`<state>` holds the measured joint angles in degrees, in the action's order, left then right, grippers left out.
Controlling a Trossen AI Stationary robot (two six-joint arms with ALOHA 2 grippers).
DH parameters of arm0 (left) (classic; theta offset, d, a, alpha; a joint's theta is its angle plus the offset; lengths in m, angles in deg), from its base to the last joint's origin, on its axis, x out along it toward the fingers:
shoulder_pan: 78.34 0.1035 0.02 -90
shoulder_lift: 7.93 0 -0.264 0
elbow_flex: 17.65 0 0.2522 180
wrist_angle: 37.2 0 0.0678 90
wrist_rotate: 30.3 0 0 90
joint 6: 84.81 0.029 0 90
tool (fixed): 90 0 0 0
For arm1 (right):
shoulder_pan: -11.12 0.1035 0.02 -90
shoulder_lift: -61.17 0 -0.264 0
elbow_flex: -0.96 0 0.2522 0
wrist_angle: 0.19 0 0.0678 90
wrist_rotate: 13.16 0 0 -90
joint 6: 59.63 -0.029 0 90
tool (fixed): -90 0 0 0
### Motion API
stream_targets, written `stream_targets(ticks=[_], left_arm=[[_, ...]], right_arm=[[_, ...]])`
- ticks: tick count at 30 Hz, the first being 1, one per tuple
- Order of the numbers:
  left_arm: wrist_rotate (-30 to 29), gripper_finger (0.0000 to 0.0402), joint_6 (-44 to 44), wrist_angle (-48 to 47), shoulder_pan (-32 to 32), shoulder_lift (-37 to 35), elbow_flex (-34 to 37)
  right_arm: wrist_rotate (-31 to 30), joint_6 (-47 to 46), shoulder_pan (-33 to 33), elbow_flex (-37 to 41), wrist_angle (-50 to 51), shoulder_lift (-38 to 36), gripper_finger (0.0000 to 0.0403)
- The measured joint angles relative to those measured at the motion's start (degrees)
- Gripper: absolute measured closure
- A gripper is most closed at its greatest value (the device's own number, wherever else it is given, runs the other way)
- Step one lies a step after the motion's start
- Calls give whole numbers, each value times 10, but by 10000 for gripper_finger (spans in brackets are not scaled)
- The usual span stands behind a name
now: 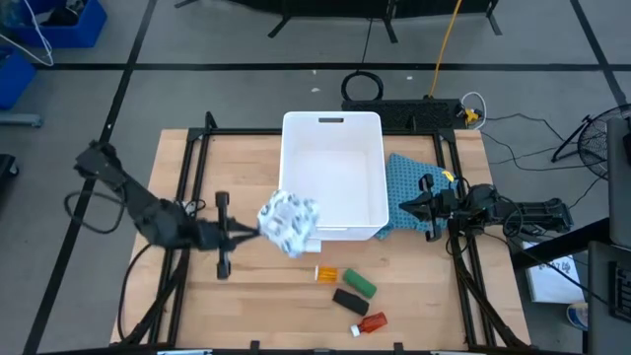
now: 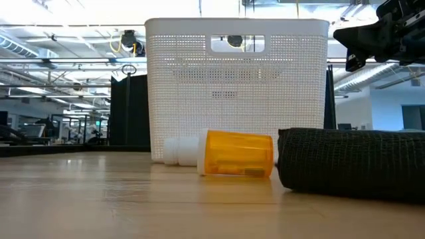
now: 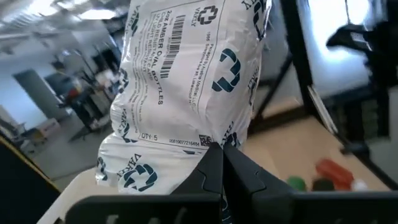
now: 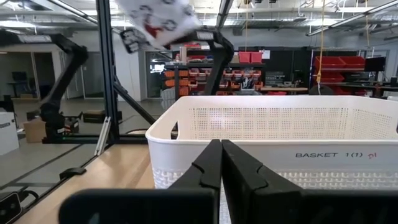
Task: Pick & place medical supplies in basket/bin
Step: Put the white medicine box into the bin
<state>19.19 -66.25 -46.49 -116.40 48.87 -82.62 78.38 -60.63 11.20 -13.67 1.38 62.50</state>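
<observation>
My left gripper [image 1: 254, 231] is shut on the flat white printed packet [image 1: 289, 222], which hangs in the air by the near left corner of the white basket [image 1: 332, 219]. On the table near the basket lie the orange-and-white vial [image 1: 326, 273], green block [image 1: 360, 284], black block [image 1: 349, 300] and red white-capped bottle [image 1: 372, 322]. The low view shows the vial [image 2: 232, 154] on its side beside the black block [image 2: 352, 162]. My right gripper [image 1: 404, 205] is shut and holds nothing; it waits by the basket's right wall, above the blue cloth [image 1: 409, 182]. My left gripper pinches the packet between its two fingers at one crumpled edge [image 3: 214, 142]. The fingers [image 3: 208, 168] reach in roughly level from the table's left. The packet is lifted clear of the table and stands out beyond the fingertips, bunched and creased.
The basket [image 4: 280, 143] has tall perforated walls and a slot handle [image 2: 237, 44] near its rim. Black frame rails [image 1: 192, 187] run along both sides of the table. Bare wood [image 1: 266, 306] lies left of the small items.
</observation>
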Motion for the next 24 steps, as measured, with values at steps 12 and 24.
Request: stream_targets(ticks=[12,24], left_arm=[[31,401,-31,164,87,-198,238],[81,401,-149,32,240,-111,106]], right_arm=[[1,-13,0,0,3,0,403],[1,-21,0,0,5,0,403]])
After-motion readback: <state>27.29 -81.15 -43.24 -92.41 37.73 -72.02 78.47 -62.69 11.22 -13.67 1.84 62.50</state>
